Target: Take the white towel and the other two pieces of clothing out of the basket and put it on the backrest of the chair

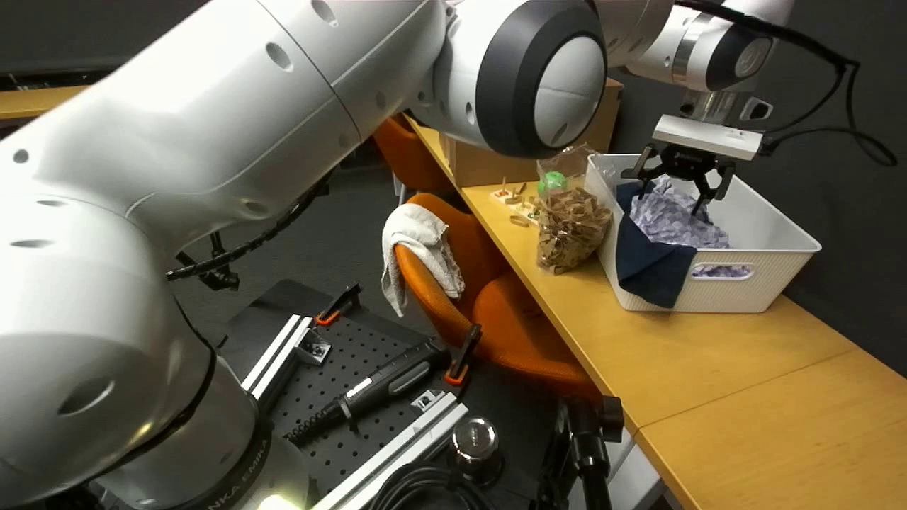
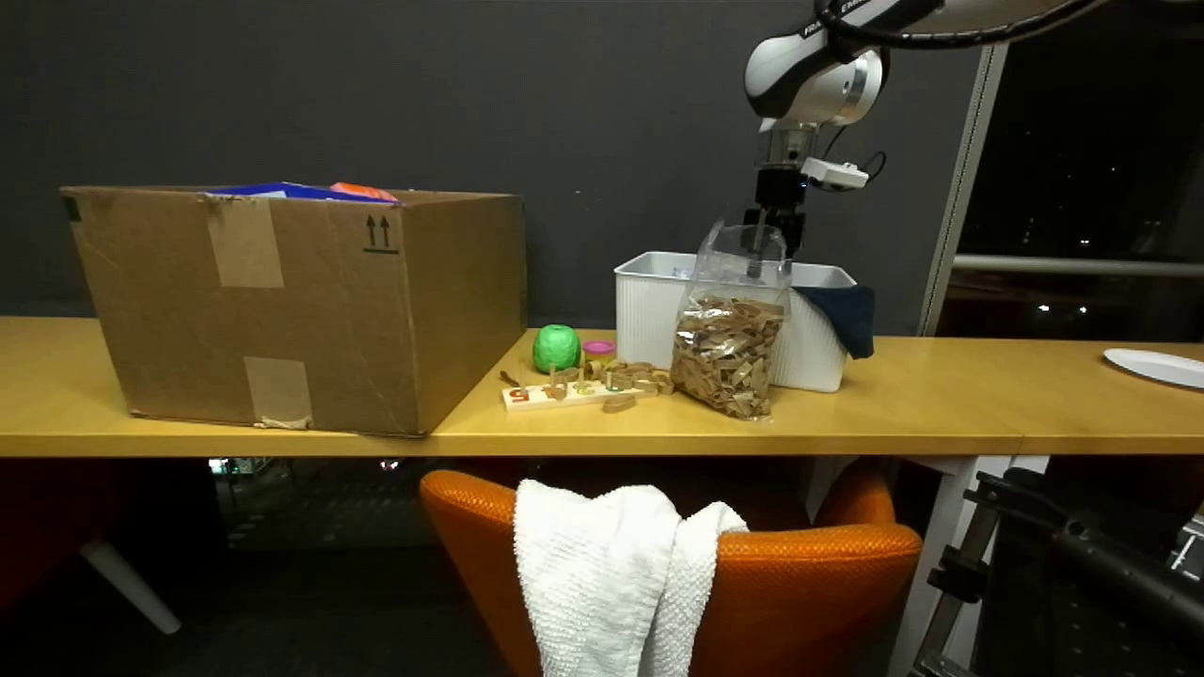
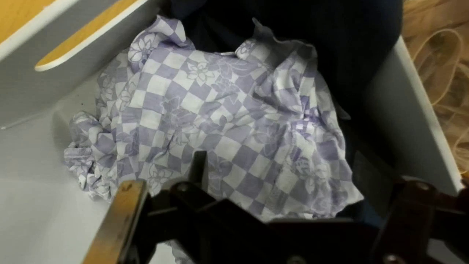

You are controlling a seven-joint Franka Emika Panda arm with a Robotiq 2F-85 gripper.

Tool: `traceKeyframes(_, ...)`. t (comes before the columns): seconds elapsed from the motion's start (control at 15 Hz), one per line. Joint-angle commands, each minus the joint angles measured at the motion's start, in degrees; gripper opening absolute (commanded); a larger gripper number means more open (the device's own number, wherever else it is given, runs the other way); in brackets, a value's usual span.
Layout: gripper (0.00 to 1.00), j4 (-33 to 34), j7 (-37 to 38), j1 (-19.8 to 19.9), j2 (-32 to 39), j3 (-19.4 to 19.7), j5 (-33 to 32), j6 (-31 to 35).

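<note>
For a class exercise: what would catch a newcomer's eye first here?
Probably the robot arm spanning an exterior view, then the white towel draped over the orange chair's backrest. In the white basket, checkered cloth lies beneath the open gripper; navy cloth hangs over the rim.

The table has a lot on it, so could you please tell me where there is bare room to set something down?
Bare tabletop shows between the white basket and the white plate. It is crowded between the cardboard box and the basket, with a green ball, pegged board and bag of brown strips.
</note>
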State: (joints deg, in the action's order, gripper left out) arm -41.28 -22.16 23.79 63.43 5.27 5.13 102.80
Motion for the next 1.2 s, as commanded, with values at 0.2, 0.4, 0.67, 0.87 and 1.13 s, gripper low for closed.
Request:
traceKeyframes(0.2,0.69,7.4,2.2,0.4,4.8,0.6,-0.1,1.2)
traceKeyframes(0.4,0.45,8.5,2.6,0.5,5.7,0.7,-0.2,1.6)
traceKeyframes(0.67,0.15,9.7,3.3,0.8,6.7,0.9,-0.2,1.6)
traceKeyframes(0.87,0.00,10.1,3.7,1.1,6.5,0.8,0.0,1.4)
traceKeyframes(1.13,0.00,10.8,4.4,1.7,5.3,0.8,0.1,0.5)
